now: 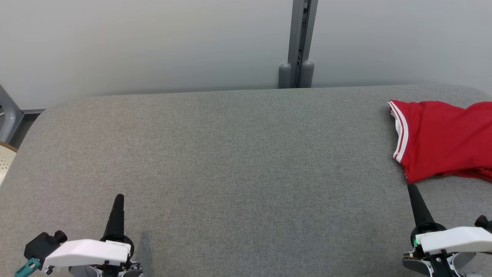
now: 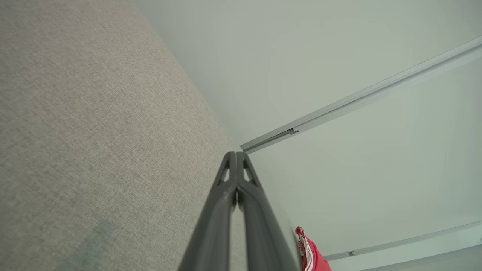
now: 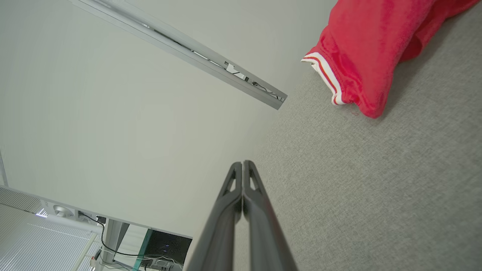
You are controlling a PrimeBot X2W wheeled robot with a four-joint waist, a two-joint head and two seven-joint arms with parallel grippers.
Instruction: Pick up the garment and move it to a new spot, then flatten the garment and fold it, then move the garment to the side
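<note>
Both at the near edge, low over the grey padded surface (image 1: pixel 238 154).

Left gripper (image 1: pixel 119 197): near left, clenched, nothing in it. My left wrist view shows the two dark fingers pressed flat together at the tip (image 2: pixel 236 154). It points toward the far side, with bare grey fabric under and ahead of it.

Right gripper (image 1: pixel 411 187): near right, also clenched and empty. The fingers meet along their length in the right wrist view (image 3: pixel 243 163). The tip is tilted slightly left.

Garment (image 1: pixel 442 138): red, lying bunched on the right side of the surface, just beyond the right gripper's tip. From the head view the tip looks almost at its near-left corner. The right wrist view shows grey fabric between the tip and the garment (image 3: pixel 369 49), so they are close but not touching. White-and-red striped trim (image 1: pixel 399 132) runs down its left edge. Its right part runs off the frame, so I cannot tell its full shape. A sliver of it also shows low in the left wrist view (image 2: pixel 310 252).

The surface has rounded far corners.

Far side: a plain pale wall (image 1: pixel 153 46), with a grey vertical post (image 1: pixel 300 38) standing behind the surface slightly right of centre.
</note>
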